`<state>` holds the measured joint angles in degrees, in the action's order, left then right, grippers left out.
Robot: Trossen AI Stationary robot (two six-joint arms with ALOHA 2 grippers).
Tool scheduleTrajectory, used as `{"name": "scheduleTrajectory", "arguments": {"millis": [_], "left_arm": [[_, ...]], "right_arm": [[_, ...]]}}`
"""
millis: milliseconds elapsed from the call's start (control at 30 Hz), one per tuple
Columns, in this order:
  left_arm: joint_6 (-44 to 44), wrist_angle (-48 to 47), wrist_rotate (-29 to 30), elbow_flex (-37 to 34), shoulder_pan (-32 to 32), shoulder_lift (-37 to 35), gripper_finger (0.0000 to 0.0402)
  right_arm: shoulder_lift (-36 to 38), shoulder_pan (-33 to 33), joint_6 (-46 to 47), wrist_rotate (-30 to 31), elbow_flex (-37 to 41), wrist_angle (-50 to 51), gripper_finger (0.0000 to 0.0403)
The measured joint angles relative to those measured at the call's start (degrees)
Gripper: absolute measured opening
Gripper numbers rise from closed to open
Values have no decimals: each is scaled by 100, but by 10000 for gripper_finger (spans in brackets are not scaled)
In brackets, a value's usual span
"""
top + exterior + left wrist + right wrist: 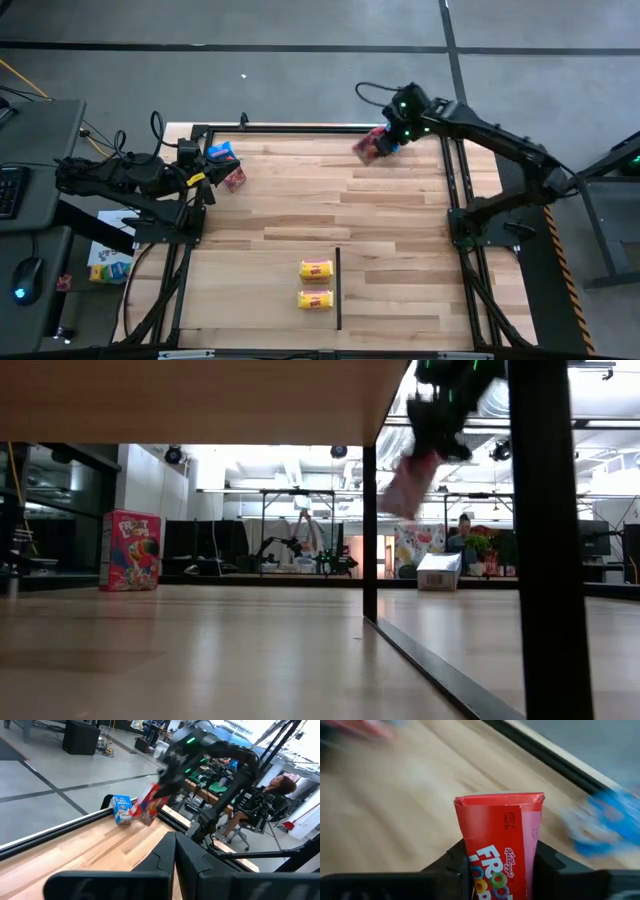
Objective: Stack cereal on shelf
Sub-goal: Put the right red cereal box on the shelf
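Observation:
My right gripper (pixel 386 140) is at the table's far edge, shut on a red cereal carton (pixel 366 146), which hangs in the air in the low view (pixel 403 485). A blue carton (pixel 121 809) stands on the table just below it. My left gripper (pixel 207 183) waits at the far left with its fingers together (pixel 175 862). Beside it are a second blue carton (pixel 220 153) and a second red carton (pixel 235 178), which stands upright on its base (pixel 130 550). Two yellow cartons (pixel 316 269) (pixel 316 299) lie flat near the front. My right gripper pinches the red carton's two broad faces (pixel 470 862) between its two fingers, near one end. The other end (pixel 497 800) sticks out past the fingertips. The carton is lifted clear of the table and is tilted.
A thin dark strip (pixel 338 290) runs along the table beside the yellow cartons, with an upright dark post (pixel 370 530) at its far end. A dark frame rail (pixel 300 128) borders the far edge. Bare wood (pixel 300 200) lies mid-table. A person sits beyond the table (pixel 280 790).

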<state>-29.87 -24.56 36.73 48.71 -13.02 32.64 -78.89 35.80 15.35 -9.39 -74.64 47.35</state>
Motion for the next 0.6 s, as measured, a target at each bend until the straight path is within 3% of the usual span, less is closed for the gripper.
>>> {"name": "scheduleTrajectory", "arguments": {"millis": [133, 267, 433, 600], "left_arm": [[115, 3, 18, 0, 0, 0, 0], [304, 7, 20, 0, 0, 0, 0], [419, 4, -63, 0, -2, -2, 0], [510, 2, -197, 0, -3, 0, 0]], "right_arm": [[343, -1010, 732, -202, -632, -532, 129], [162, -2456, 1186, 516, -1462, -753, 129], [-808, -4064, 1446, 1595, -2829, -830, 129], [-2281, -4939, 1263, 2034, -4662, -382, 129]]}}
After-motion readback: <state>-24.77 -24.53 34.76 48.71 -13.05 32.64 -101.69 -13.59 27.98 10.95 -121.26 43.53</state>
